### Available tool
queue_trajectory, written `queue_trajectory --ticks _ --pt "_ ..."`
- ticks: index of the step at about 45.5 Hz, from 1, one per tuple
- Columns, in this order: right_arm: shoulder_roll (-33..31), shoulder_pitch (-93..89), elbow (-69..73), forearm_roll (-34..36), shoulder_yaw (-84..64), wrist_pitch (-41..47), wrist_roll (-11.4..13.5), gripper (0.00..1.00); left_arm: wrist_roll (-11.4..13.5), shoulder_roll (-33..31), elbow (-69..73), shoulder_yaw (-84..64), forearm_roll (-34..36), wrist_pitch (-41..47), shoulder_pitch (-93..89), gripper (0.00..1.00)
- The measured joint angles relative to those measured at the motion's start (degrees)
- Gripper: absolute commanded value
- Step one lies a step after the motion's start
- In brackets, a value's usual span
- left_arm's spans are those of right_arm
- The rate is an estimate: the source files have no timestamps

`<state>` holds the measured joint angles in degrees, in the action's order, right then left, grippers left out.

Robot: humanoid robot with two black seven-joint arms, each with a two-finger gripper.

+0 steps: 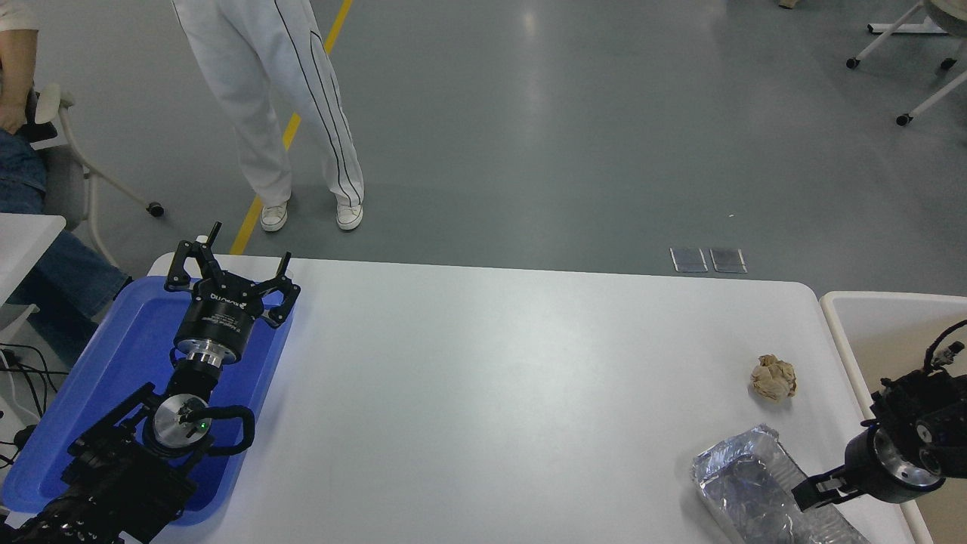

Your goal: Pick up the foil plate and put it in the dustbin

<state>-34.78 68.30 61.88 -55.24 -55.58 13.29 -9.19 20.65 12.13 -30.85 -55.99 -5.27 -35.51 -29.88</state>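
I cannot tell how the right gripper's (807,495) fingers stand; they hang over the foil plate (744,491), lying at the worktop's (491,393) near right corner beside the dustbin (838,317). Left gripper (230,272), fingers spread, parked over a blue tray (113,355).

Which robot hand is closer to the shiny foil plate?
The right one. The right gripper hangs right over the foil plate at the table's near right corner. The left gripper is far across the table, above the blue tray.
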Motion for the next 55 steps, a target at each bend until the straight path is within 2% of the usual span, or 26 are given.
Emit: queue_trajectory --ticks 5,16,42,55 --pt "0.13 -0.77 -0.39 0.12 0.08 -0.60 0.01 0.42 0.00 0.00 0.00 0.00 0.00 0.00 0.00 1.00" --pt "0.43 -1.70 -0.79 0.43 0.17 -1.03 0.08 0.00 0.00 0.00 0.00 0.00 0.00 0.00 0.00 1.00" --pt "0.08 -0.63 0.20 9.36 0.17 3.11 0.72 0.00 0.00 0.00 0.00 0.00 0.00 0.00 0.00 1.00" --pt "-5.29 7.43 4.87 10.35 -0.96 9.77 0.74 0.00 0.00 0.00 0.00 0.00 0.00 0.00 0.00 1.00"
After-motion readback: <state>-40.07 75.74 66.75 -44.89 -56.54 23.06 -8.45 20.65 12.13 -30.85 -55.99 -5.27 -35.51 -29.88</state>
